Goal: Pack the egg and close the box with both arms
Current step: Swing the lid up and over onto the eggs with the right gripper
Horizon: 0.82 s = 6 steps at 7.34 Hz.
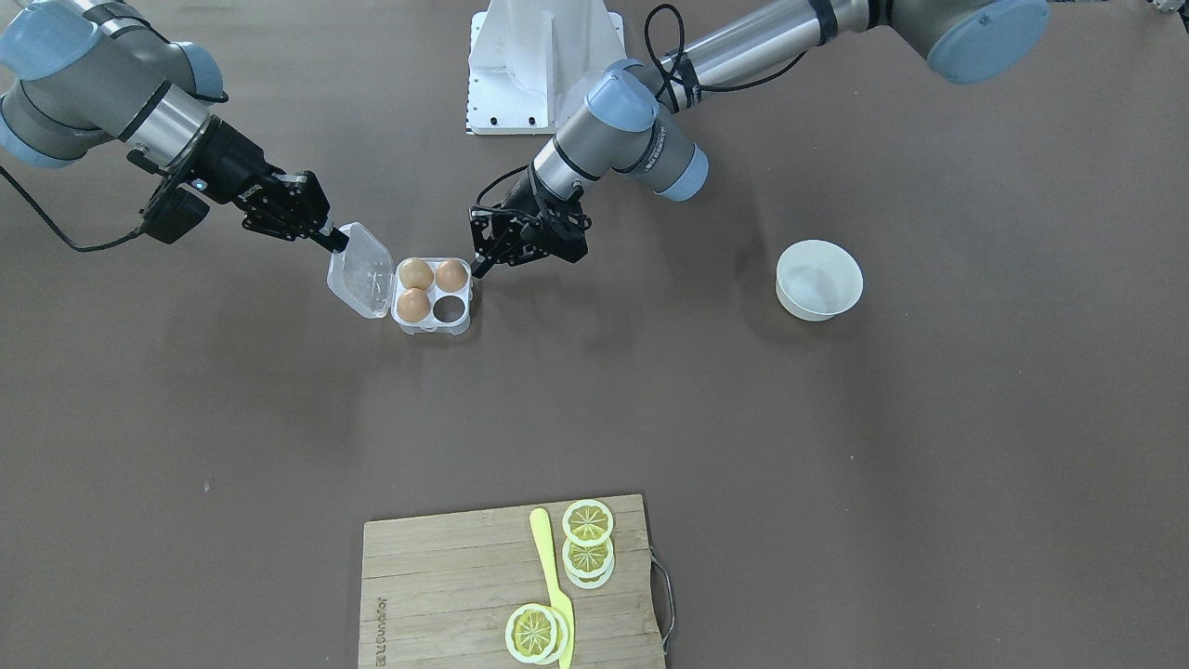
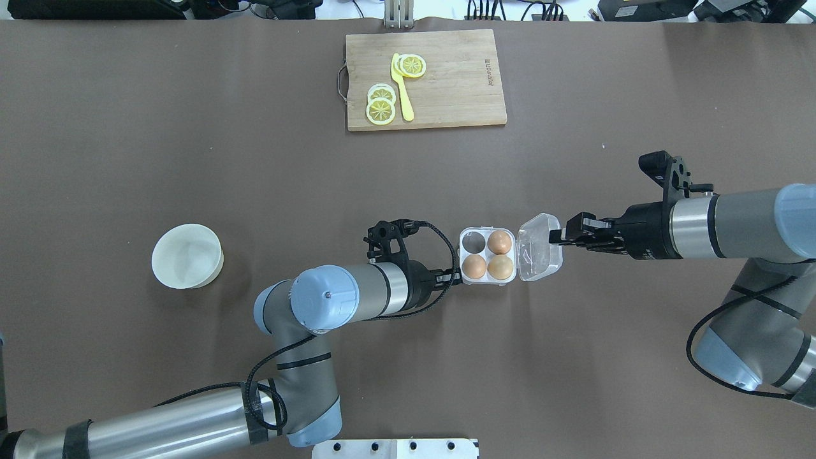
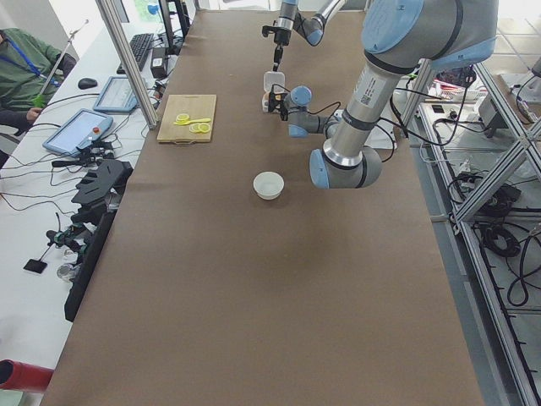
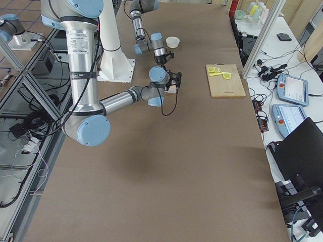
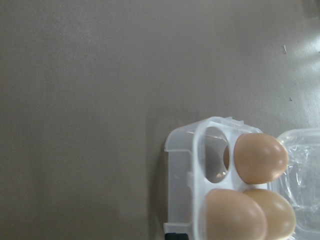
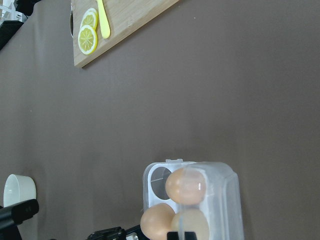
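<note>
The clear four-cell box (image 2: 460, 255) stands mid-table with its lid (image 2: 540, 252) raised on the right side. Three brown eggs fill three cells: one egg (image 2: 500, 241), a second (image 2: 473, 266), a third (image 2: 501, 267). The far left cell (image 2: 473, 241) is empty. My right gripper (image 2: 556, 237) is shut on the lid's outer edge; in the right wrist view the lid (image 6: 227, 200) leans over the eggs. My left gripper (image 2: 451, 276) looks shut, its tip against the box's near left corner. The front view shows the box (image 1: 432, 327), lid (image 1: 360, 271), right gripper (image 1: 336, 241) and left gripper (image 1: 481, 267).
A white bowl (image 2: 187, 256) stands left of my left arm. A wooden cutting board (image 2: 459, 70) with lemon slices (image 2: 380, 105) and a yellow knife (image 2: 401, 89) lies at the table's far edge. The robot's white base plate (image 1: 543, 65) is on the near side of the box.
</note>
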Tool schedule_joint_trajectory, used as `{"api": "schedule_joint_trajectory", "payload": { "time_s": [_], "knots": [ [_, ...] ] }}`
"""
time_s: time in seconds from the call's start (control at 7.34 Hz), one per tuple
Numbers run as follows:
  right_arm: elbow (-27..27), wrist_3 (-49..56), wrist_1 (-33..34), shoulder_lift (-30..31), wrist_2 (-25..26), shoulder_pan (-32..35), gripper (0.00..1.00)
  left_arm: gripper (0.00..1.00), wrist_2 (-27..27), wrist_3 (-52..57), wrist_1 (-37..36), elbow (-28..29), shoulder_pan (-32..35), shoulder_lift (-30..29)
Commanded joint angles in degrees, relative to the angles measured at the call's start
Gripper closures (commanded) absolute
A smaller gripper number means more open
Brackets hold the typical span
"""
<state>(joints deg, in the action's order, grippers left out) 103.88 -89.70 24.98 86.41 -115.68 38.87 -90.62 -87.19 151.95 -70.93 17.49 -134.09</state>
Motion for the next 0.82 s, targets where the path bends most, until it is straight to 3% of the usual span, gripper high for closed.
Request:
{"api": "schedule_joint_trajectory", "payload": {
  "time_s": [0.0, 0.68],
  "knots": [
    [0.62, -0.12, 3.23, -1.85, 0.01, -0.02, 0.84, 1.00, 0.00, 0.00, 0.01, 0.00, 0.00, 0.06],
    [0.71, -1.17, 9.11, -6.42, 0.27, -0.11, 0.84, 1.00, 0.00, 0.00, 0.01, 0.00, 0.09, -0.03]
  ]
}}
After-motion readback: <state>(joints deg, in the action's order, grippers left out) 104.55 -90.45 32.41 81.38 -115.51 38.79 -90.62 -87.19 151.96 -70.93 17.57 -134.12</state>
